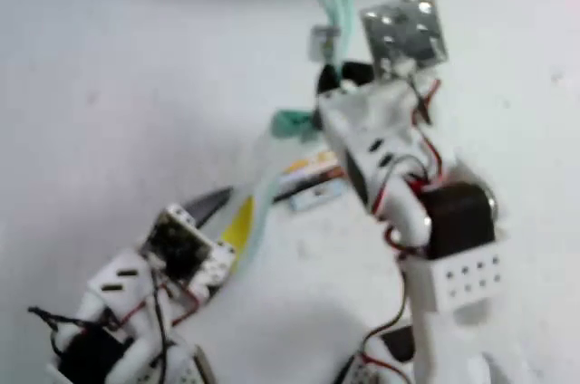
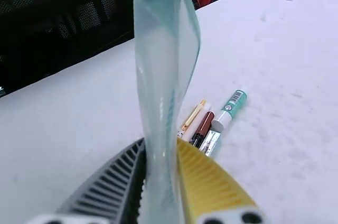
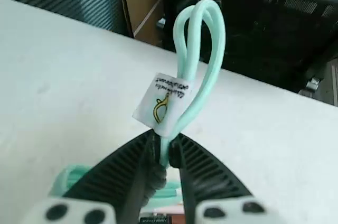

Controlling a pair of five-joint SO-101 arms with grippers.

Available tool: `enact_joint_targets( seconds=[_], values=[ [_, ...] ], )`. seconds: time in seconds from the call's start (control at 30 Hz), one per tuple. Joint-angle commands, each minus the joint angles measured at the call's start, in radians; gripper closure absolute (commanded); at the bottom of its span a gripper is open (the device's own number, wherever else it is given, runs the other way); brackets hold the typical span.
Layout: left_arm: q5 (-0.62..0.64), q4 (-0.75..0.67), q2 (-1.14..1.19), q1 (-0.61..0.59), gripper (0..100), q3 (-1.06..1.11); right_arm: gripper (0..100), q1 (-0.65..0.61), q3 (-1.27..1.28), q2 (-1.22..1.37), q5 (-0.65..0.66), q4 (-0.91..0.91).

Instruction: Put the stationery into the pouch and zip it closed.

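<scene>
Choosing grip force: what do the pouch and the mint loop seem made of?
The pouch: likely soft translucent plastic film, glossy; light shows through it and it folds softly. The loop: seemingly smooth rubbery or plastic cord, matte mint, bending in a round curve.

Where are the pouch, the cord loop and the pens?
pouch [image 2: 158, 76], left wrist view, clear side panel.
cord loop [image 3: 205, 7], right wrist view, top bend.
pens [image 2: 203, 126], left wrist view, brown pen's barrel.

Left gripper [image 2: 161, 150] at the near left clamping the pouch [image 2: 158, 65], right arm [image 1: 399, 176] stretching toward the far side, right gripper [image 3: 166, 147] pinching the cord loop [image 3: 206, 7].
</scene>
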Motion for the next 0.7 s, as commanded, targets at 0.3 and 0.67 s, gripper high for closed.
enact_joint_targets(
  seconds=[0.3,0.67],
  values=[
    [0.014,-0.028,-0.016,-0.008,98,-0.011,98.2,-0.188,-0.008,0.005,0.124,0.275],
    [0.014,-0.028,-0.016,-0.008,98,-0.009,98.2,-0.035,-0.126,0.005,0.127,0.320]
  ],
)
